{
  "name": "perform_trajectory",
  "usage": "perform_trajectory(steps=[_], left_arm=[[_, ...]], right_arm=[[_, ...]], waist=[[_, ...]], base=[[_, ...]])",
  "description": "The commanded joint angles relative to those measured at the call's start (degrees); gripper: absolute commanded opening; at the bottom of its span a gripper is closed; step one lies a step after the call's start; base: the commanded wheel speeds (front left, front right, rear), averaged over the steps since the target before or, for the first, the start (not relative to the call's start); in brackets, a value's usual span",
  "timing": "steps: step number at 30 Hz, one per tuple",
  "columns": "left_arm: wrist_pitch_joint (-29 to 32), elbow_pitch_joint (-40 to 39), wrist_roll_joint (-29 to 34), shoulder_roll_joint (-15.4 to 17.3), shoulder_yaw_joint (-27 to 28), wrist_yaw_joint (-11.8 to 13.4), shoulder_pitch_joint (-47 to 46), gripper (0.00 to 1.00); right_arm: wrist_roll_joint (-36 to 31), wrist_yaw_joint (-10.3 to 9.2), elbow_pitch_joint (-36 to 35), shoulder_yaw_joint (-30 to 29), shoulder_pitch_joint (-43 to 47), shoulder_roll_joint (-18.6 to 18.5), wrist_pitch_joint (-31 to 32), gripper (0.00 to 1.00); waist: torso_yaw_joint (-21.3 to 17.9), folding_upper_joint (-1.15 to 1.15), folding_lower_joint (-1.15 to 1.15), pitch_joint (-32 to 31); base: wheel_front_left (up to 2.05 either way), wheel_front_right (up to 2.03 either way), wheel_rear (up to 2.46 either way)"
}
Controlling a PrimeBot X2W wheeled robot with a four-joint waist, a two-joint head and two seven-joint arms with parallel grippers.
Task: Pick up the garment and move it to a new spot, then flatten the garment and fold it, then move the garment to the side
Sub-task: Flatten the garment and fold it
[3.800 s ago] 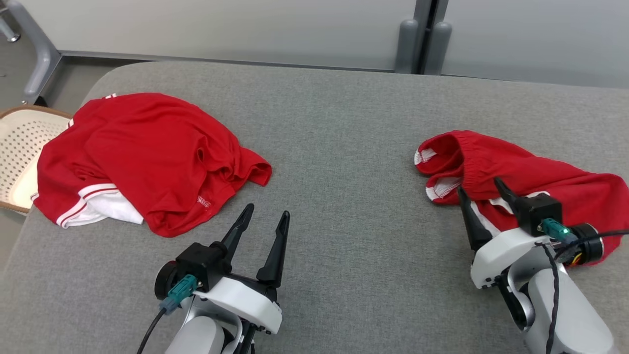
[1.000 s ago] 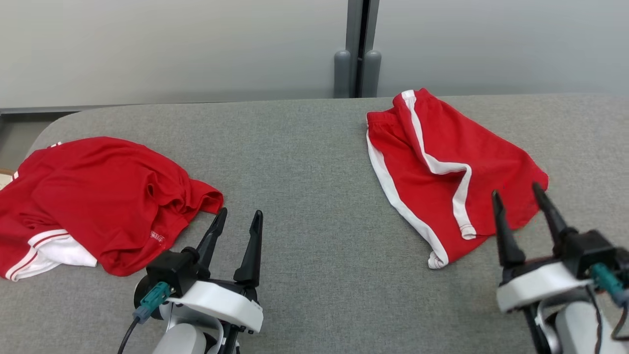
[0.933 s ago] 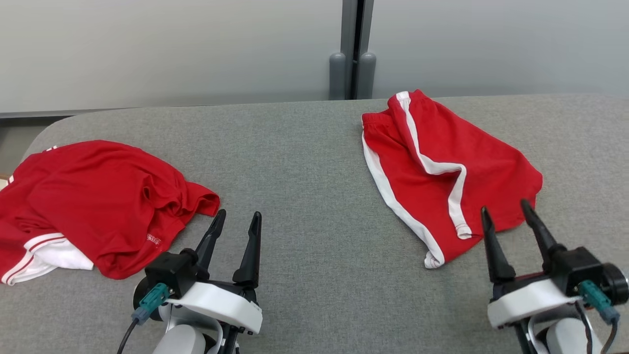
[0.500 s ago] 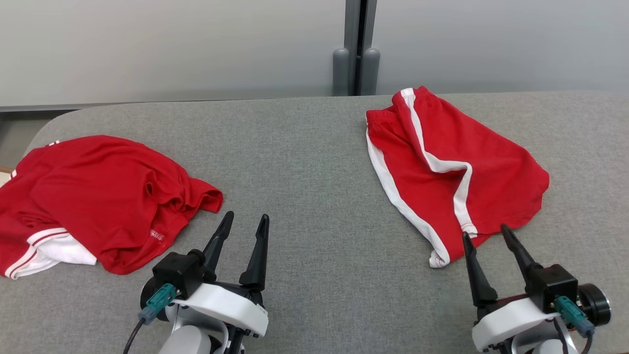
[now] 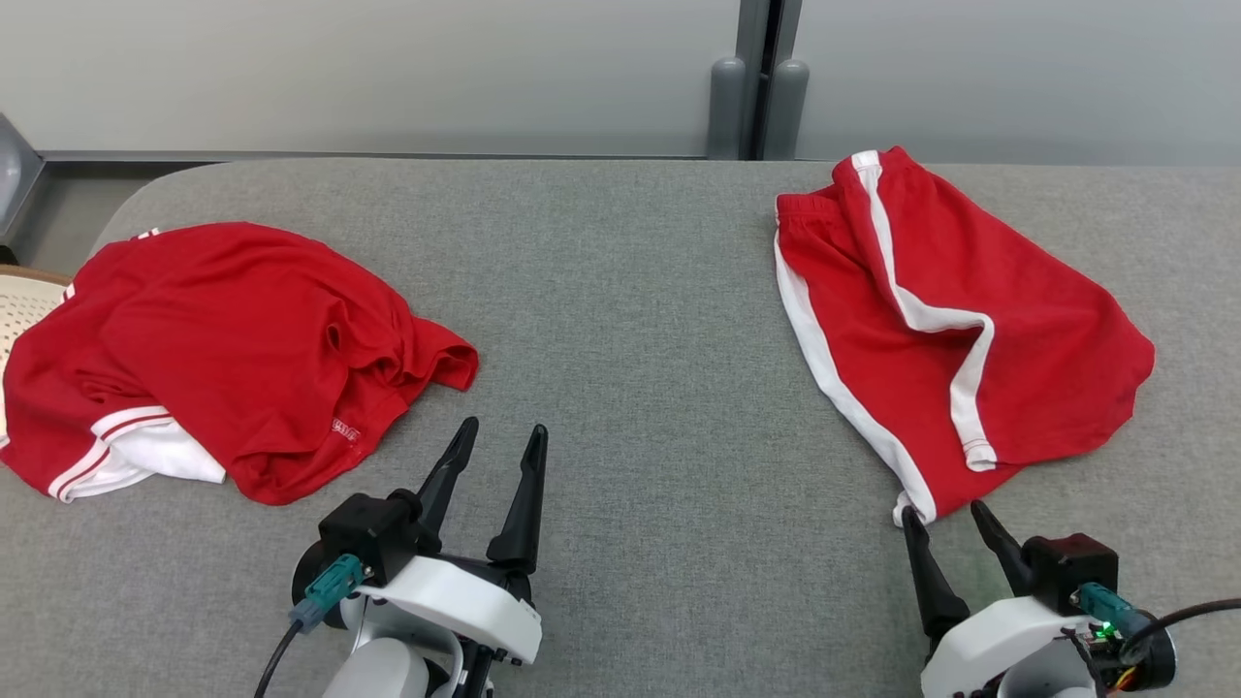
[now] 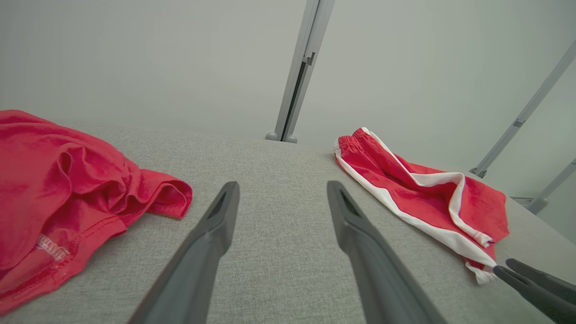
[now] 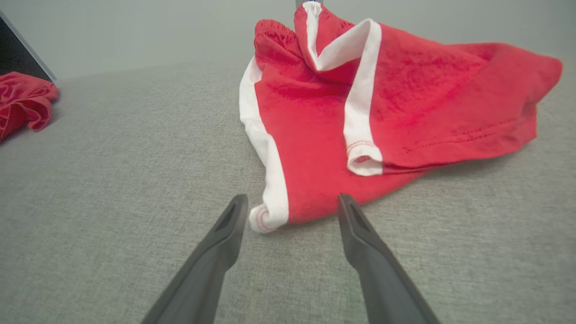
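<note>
Even, soft light; faint shadows

Grey fabric-covered table (image 5: pixel 630 291) spanned the head view. A crumpled red jersey (image 5: pixel 233 339) with white trim lay at nine o'clock, a perforated basket (image 5: pixel 24 296) just beyond; grey posts (image 5: pixel 727 107) stood at twelve.

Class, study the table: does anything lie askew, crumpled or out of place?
The red shirt at the left is bunched in wrinkles. The red shorts at the right lie slanted, a flap folded over. Nothing looks torn.
</note>
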Motion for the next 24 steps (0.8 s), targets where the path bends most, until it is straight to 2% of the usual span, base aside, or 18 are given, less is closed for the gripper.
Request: perform_trajectory(steps=[1, 7, 8, 9, 10, 11, 18, 22, 24], left_arm=[[0.0, 0.1, -0.2, 0.3, 0.0, 0.3, -1.1, 1.0], [0.0, 0.2, 0.2, 0.2, -0.5, 0.5, -1.5, 1.0], [0.0, -0.1, 0.4, 0.2, -0.3, 0.4, -1.7, 1.0], [0.0, -0.2, 0.3, 0.2, -0.2, 0.5, -1.7, 1.0], [0.0, -0.3, 0.3, 0.2, -0.2, 0.5, -1.8, 1.0], [0.0, -0.4, 0.3, 0.2, -0.2, 0.5, -1.8, 1.0], [0.0, -0.4, 0.7, 0.2, 0.6, 0.7, -0.8, 1.0], [0.0, -0.3, 0.8, 0.2, 0.8, 0.3, -0.9, 1.0], [0.0, -0.1, 1.1, 0.2, 0.6, 0.0, -1.2, 1.0]], right_arm=[[0.7, -0.09, 0.1, -0.2, -0.6, -0.1, 0.0, 1.0], [3.3, -0.09, 2.9, -1.2, -2.1, 0.0, 0.1, 1.0], [3.4, -0.09, 3.3, -1.4, -2.3, 0.0, 0.1, 0.84], [3.5, -0.09, 3.7, -1.5, -2.5, 0.0, 0.1, 0.44], [3.5, -0.09, 4.1, -1.5, -2.6, 0.0, 0.1, 0.1], [3.2, -0.09, 4.5, -1.4, -2.8, 0.0, 0.2, 0.0], [-3.0, -0.09, 4.9, -1.4, -3.9, -2.0, -1.9, 0.0], [-6.9, -0.09, 2.5, -0.3, -2.7, -4.9, -2.5, 0.0], [-7.9, -0.09, 0.7, 0.9, -1.4, -7.9, -2.2, 0.0]], waist=[[0.3, 0.0, 0.0, 0.2], [1.5, 0.0, 0.0, 0.5], [1.6, 0.0, 0.0, 0.6], [1.8, 0.0, 0.0, 0.6], [1.9, 0.0, 0.0, 0.6], [2.0, 0.0, 0.0, 0.7], [0.9, 0.0, 0.0, 0.2], [-1.3, 0.0, 0.0, 0.0], [-2.6, 0.0, 0.0, -0.1]], base=[[0.0, 0.0, 0.0], [0.0, 0.0, 0.0], [0.0, 0.0, 0.0], [0.0, 0.0, 0.0], [0.0, 0.0, 0.0], [0.0, 0.0, 0.0], [0.0, 0.0, 0.0], [0.0, 0.0, 0.0], [0.0, 0.0, 0.0]])
